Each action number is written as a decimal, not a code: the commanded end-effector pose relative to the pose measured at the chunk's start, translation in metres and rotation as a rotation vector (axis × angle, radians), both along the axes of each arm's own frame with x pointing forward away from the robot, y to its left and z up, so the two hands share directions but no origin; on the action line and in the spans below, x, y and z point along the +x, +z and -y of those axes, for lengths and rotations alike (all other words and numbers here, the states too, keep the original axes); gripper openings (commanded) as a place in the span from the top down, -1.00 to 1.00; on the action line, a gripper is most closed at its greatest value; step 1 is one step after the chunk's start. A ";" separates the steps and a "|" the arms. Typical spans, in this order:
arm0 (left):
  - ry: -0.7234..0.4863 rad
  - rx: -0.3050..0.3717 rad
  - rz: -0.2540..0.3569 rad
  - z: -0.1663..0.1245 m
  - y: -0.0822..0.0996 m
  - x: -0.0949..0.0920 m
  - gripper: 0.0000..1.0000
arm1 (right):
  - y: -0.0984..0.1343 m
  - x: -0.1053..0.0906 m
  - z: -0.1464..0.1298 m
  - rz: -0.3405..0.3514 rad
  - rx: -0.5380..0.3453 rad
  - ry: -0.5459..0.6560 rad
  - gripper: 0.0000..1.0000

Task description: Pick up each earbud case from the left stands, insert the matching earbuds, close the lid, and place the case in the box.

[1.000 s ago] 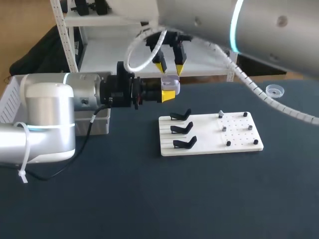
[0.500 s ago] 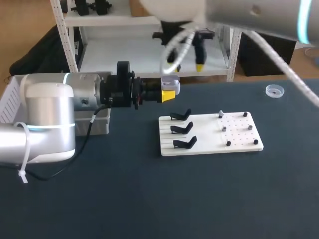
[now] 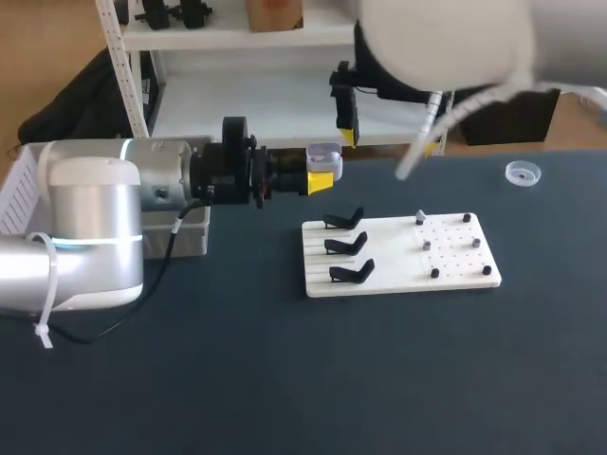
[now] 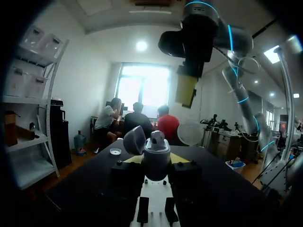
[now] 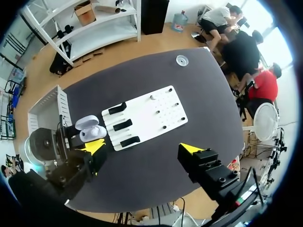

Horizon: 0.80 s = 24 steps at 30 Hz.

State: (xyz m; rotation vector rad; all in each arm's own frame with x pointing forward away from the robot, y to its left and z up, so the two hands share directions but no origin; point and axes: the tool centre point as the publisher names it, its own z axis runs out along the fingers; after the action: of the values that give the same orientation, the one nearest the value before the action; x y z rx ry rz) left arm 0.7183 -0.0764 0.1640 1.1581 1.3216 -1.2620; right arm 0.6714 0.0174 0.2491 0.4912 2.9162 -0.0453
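Left of the stand board (image 3: 389, 254), above the table (image 3: 285, 379), left gripper (image 3: 321, 178) clamps the earbud case (image 3: 324, 152), lid up. Right gripper (image 5: 142, 147) hangs high, spread wide, empty. Risk: an off-centre push from it could twist the case out (grip looks shallow).

I'm running this from afar in what looks like a robotics lab: my left arm (image 3: 95, 227) and right arm (image 3: 446, 43) hang over a dark table (image 3: 285, 379) carrying a white peg board (image 3: 398, 258) with black stands (image 3: 344, 245), a white box (image 3: 21, 194) and a small clear dish (image 3: 522, 172).
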 end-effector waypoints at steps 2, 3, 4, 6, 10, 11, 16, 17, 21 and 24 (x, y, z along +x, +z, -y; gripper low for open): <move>0.000 -0.001 0.000 0.000 0.000 0.000 1.00 | -0.002 -0.007 0.005 0.153 0.223 0.047 -1.00; 0.000 -0.001 0.000 0.000 0.000 0.000 1.00 | -0.002 -0.007 0.005 0.153 0.223 0.047 -1.00; 0.000 -0.001 0.000 0.000 0.000 0.000 1.00 | -0.002 -0.007 0.005 0.153 0.223 0.047 -1.00; 0.000 -0.001 0.000 0.000 0.000 0.000 1.00 | -0.012 -0.002 0.010 0.167 0.326 0.214 -1.00; 0.000 -0.001 0.000 0.000 0.000 0.000 1.00 | -0.028 0.003 0.033 0.189 0.344 0.356 -1.00; 0.000 -0.001 0.000 0.000 0.000 0.000 1.00 | -0.032 0.006 0.036 0.197 0.320 0.384 -1.00; 0.000 -0.001 0.000 0.000 0.000 0.000 1.00 | -0.052 0.021 0.052 0.172 0.287 0.320 -1.00; 0.000 -0.001 0.000 0.000 0.000 0.000 1.00 | -0.057 0.025 0.055 0.168 0.275 0.292 -1.00; 0.000 -0.001 0.000 0.000 0.000 0.000 1.00 | -0.074 0.038 0.060 0.142 0.235 0.158 -1.00; 0.000 -0.001 0.000 0.000 0.000 0.000 1.00 | -0.089 0.044 0.059 0.110 0.206 0.107 -1.00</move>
State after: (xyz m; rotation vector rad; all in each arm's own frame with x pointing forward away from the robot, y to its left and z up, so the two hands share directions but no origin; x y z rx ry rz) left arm 0.7183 -0.0765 0.1640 1.1582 1.3217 -1.2620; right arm 0.7079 -0.0450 0.1731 0.3104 2.8391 0.3386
